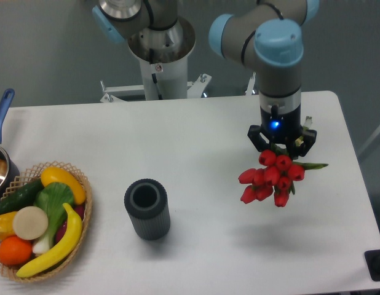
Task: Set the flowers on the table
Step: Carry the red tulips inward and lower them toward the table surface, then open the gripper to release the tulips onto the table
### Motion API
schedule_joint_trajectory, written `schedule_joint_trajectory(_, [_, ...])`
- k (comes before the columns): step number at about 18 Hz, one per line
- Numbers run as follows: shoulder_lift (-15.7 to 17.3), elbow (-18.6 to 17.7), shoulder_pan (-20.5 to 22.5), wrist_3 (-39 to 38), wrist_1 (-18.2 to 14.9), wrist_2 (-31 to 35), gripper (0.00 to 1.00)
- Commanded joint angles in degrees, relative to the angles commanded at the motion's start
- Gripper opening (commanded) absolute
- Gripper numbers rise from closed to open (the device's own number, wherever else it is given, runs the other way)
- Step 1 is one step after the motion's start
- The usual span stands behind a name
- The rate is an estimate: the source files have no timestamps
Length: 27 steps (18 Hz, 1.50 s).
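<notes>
Flowers (269,179) clamped between fingers (257,138), blooms hanging below, above table (196,160)

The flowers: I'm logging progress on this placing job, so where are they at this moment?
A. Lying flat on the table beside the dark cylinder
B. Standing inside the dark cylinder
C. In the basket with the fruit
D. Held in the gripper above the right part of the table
D: the flowers hang from the gripper over the table, well right of the dark cylinder, casting a shadow below.
</notes>
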Motion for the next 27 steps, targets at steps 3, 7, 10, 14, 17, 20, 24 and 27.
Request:
schedule_joint_trajectory(3, [-2.9, 0.8, -0.8, -0.2, 0.1, -0.2, 0.44])
schedule_joint_trajectory(7, [-6.5, 1.5, -0.9, 0.4, 0.4, -0.2, 0.44])
schedule_joint_trajectory(10, [-8.9, 2.5, -0.9, 0.3, 0.5, -0.1, 0.44])
schedule_joint_trajectory(14, [-11.3, 3.2, -1.7, 0.3, 0.6, -0.1, 0.44])
schedule_joint_trajectory(17, [-12.0, 3.1, -1.8, 0.4, 0.8, -0.2, 0.50])
schedule_joint_trajectory(20, [-12.5, 3.2, -1.8, 0.4, 0.9, -0.3, 0.52])
schedule_joint_trajectory(24, [-12.5, 3.3, -1.8, 0.9, 1.1, -0.4, 0.96])
schedule_joint_trajectory(27, [-10.7, 2.5, -1.4, 3.1, 1.1, -0.5, 1.00])
